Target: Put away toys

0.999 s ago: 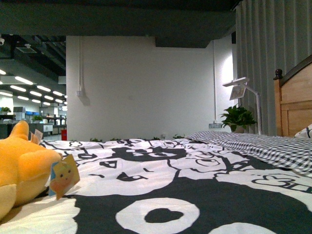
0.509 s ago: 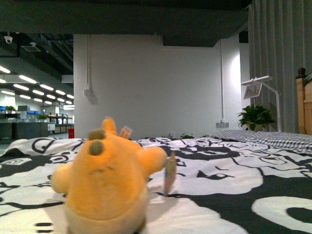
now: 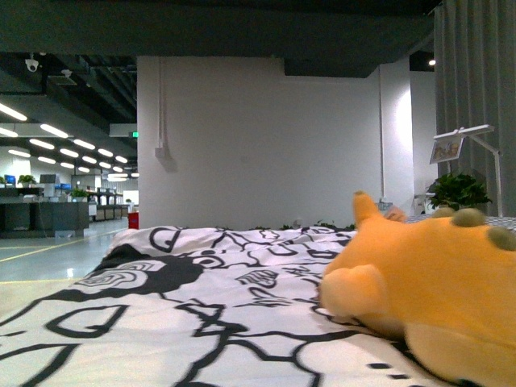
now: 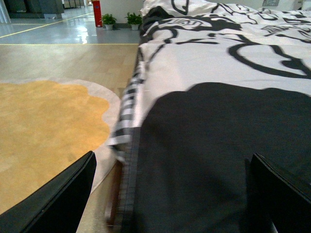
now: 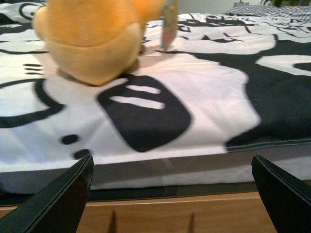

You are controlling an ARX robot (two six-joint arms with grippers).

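Observation:
An orange-yellow plush toy [image 3: 439, 290] lies on the black-and-white patterned bedspread [image 3: 185, 306] at the right of the front view, with a pointed tuft and greenish bumps on top. The same toy [image 5: 92, 36] shows in the right wrist view, lying on the bedspread [image 5: 204, 97] past the wooden bed edge, with a paper tag [image 5: 167, 24] beside it. My right gripper [image 5: 172, 194] is open, short of the bed and apart from the toy. My left gripper [image 4: 172, 194] is open over the bed's corner, holding nothing.
A wooden bed rail [image 5: 160, 213] runs below the bedspread. Beside the bed lie a tan floor [image 4: 68, 58] and an orange-yellow rug [image 4: 43, 126]. Far behind are a white wall [image 3: 266, 137], a potted plant [image 3: 458, 191], a lamp [image 3: 463, 141] and a grey curtain [image 3: 476, 72].
The front view has swung to the left: the plush toy has gone from its left edge, through the middle, to its right side, and the wooden headboard has left the frame.

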